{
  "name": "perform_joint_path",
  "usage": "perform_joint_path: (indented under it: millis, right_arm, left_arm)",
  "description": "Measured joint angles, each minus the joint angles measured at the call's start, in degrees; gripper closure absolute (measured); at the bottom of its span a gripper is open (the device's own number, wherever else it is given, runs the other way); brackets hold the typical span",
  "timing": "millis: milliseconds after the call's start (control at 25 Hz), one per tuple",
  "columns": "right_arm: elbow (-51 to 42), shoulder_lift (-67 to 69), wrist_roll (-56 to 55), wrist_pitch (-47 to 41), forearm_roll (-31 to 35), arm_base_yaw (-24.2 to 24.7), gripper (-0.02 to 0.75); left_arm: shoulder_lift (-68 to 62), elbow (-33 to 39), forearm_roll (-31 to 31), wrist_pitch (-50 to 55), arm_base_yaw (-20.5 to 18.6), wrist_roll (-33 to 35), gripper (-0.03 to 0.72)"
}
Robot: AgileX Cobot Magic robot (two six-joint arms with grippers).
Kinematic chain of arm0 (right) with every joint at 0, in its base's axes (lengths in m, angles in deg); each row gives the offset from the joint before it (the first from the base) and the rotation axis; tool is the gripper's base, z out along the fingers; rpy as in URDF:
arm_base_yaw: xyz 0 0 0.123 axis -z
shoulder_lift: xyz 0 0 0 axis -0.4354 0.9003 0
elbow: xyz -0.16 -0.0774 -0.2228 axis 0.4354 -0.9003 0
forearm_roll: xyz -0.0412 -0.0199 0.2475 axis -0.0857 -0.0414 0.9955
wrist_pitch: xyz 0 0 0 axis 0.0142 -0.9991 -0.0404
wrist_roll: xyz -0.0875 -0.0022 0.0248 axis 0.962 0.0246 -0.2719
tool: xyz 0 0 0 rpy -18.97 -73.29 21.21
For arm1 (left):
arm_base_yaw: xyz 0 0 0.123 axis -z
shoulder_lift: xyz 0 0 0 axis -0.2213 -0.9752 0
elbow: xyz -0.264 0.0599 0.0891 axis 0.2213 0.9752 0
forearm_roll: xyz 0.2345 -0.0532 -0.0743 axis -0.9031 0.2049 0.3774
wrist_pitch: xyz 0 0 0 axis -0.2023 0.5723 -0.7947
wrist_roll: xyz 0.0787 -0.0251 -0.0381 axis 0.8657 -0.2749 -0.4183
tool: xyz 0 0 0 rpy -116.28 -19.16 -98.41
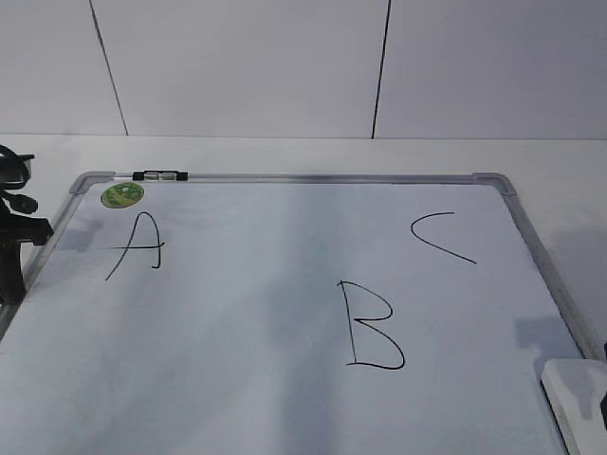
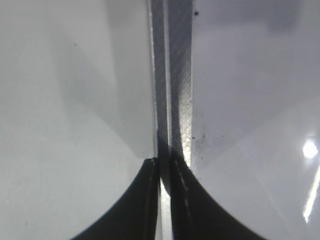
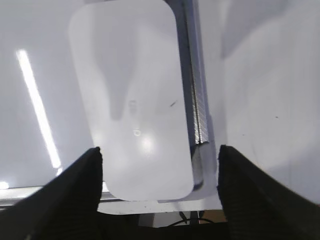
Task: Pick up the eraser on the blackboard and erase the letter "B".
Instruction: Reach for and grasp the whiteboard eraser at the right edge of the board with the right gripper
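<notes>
The blackboard (image 1: 285,313) is a white board with a silver-grey frame, lying flat. On it are a black "A" (image 1: 137,246), "C" (image 1: 441,237) and the letter "B" (image 1: 373,325). The white eraser (image 1: 577,398) lies at the board's near right corner. In the right wrist view the eraser (image 3: 132,100) lies next to the frame, and my right gripper (image 3: 159,155) is open above its near end, a finger on each side. My left gripper (image 2: 164,165) is shut and empty over the board's left frame edge (image 2: 172,75).
A black-and-silver clip is fixed on the board's top frame, with a round green sticker (image 1: 122,195) below it. The left arm (image 1: 14,227) stands at the board's left edge. A white wall stands behind the table.
</notes>
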Motion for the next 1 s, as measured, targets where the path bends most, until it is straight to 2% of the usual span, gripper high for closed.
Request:
perform_joint_path:
  millis: [120,360,1000]
  right_arm:
    - [0.00,0.13,0.00,2.30,2.20,0.00,0.173]
    - [0.00,3.74,2.77,3.28,2.74,0.00,0.069]
    - [0.92,11.80,7.92,6.83,2.96,-0.05,0.058]
  left_arm:
    - [0.00,0.00,0.04,-0.08,0.00,0.00,0.652]
    - [0.00,0.00,0.17,-0.21,0.00,0.00,0.652]
    - [0.00,0.00,0.32,-0.69,0.00,0.00,0.652]
